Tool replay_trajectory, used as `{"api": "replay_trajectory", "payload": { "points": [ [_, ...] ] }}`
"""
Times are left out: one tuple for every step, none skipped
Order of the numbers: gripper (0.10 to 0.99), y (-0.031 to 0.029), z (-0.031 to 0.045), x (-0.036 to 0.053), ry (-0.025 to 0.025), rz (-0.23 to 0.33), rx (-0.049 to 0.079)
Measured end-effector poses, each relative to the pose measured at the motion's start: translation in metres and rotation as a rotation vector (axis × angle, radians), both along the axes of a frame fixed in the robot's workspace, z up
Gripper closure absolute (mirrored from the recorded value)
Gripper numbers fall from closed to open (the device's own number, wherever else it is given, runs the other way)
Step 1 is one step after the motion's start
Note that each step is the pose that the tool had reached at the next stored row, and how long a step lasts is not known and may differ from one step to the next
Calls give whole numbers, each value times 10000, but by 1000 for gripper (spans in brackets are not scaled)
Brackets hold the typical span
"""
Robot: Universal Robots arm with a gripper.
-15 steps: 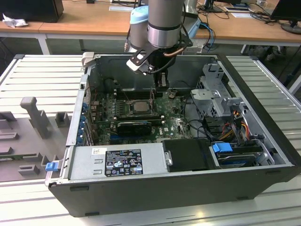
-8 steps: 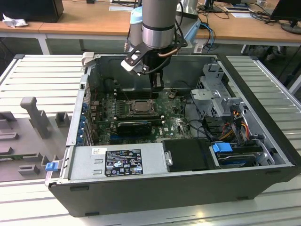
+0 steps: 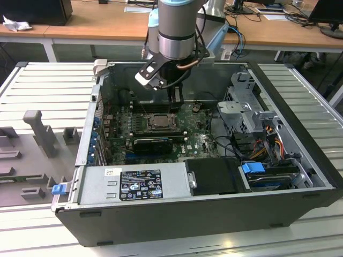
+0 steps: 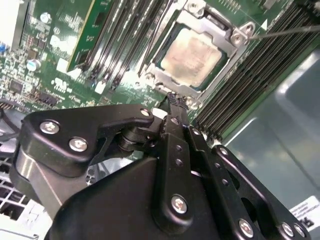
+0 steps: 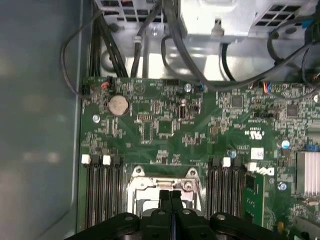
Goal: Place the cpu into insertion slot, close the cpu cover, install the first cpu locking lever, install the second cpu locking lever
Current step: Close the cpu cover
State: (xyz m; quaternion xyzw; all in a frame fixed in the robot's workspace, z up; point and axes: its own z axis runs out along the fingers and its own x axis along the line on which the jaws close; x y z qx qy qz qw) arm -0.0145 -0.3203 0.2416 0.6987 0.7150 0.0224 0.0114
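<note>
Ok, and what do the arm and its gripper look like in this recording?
The arm is a grey metal cylinder with a pale blue cap at the joint, black cables running along it and a copper-coloured loop near the wrist. The gripper is matt black: flat linkage bars pinned with silver screws, narrowing to two slim black fingers.

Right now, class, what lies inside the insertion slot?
The cpu sits in the insertion slot, its pale face showing through the cut-out of the cpu cover. Whatever lies beneath the chip is covered and unseen.
</note>
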Motion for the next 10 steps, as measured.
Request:
{"api": "replay_trajectory", "payload": {
  "points": [
    [980,3,-10,-29,1,10,0],
    [980,8,-26,-67,1,20,0],
    [980,14,-38,-98,1,24,0],
    [980,22,-50,-141,0,37,0],
    [980,26,-58,-162,2,47,0],
    [980,27,-61,-175,3,55,-1],
    [980,27,-63,-185,4,59,-2],
    [980,27,-66,-194,3,60,19],
    [980,27,-67,-212,3,61,43],
    [980,28,-68,-224,2,60,51]
  ]
}}
